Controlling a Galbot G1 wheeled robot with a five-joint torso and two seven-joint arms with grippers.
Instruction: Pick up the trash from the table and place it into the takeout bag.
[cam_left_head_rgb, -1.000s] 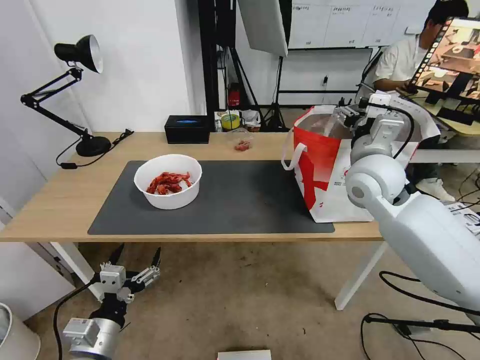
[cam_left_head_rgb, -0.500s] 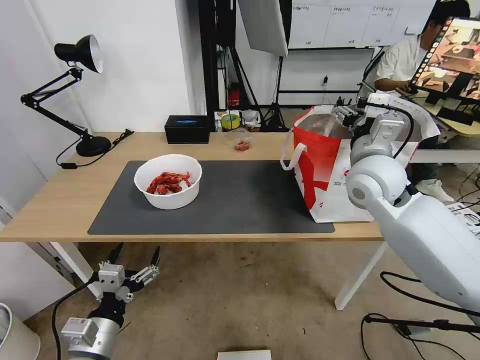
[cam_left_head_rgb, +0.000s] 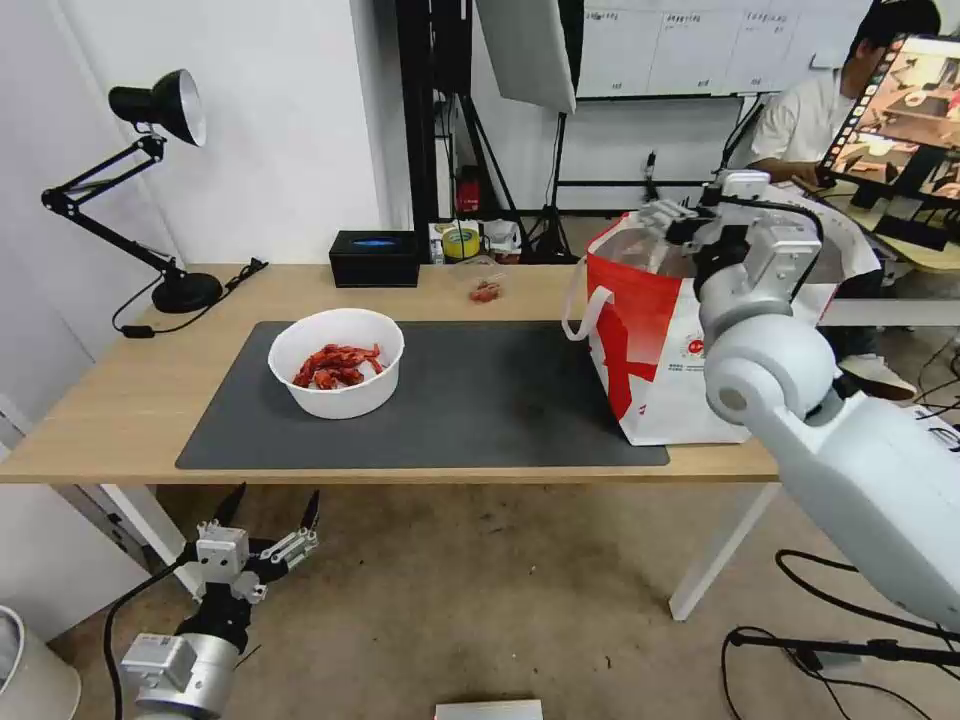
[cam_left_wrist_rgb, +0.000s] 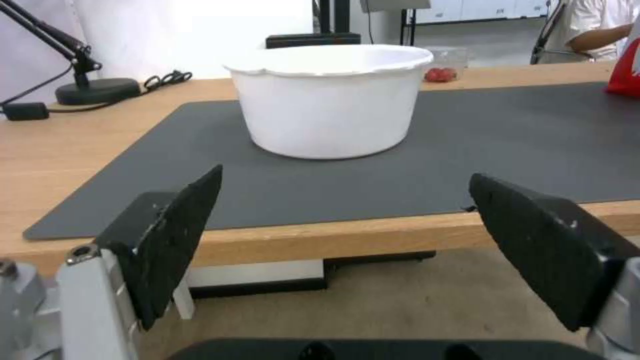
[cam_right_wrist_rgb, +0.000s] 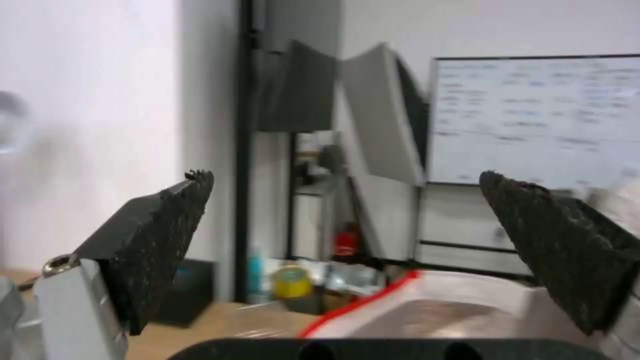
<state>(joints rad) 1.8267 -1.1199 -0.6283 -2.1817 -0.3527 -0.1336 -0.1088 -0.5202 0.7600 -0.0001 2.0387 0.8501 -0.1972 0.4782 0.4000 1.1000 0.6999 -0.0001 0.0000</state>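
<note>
The trash I see is a white round bowl (cam_left_head_rgb: 336, 362) of red crayfish shells, standing on the left part of the dark grey mat (cam_left_head_rgb: 480, 400) on the light-wood table (cam_left_head_rgb: 120, 400). The takeout bag (cam_left_head_rgb: 650, 340), white with a red side panel, stands upright at the mat's right end, its mouth open. My right gripper (cam_left_head_rgb: 668, 214) hangs open just above the bag's mouth, with the bag's rim (cam_right_wrist_rgb: 427, 310) below its empty fingers (cam_right_wrist_rgb: 160, 240). My left gripper (cam_left_head_rgb: 270, 515) is open and low, in front of the table's front edge, facing the bowl (cam_left_wrist_rgb: 330, 100).
A black desk lamp (cam_left_head_rgb: 160, 110) and its cable sit at the table's far left. A black rectangular box (cam_left_head_rgb: 375, 258) and a small clear container (cam_left_head_rgb: 486, 290) with reddish bits stand along the back edge. Cables lie on the floor at right.
My right arm has lifted and swung a little left, raising its gripper above the bag's mouth. The left arm and the bowl have stayed put.
</note>
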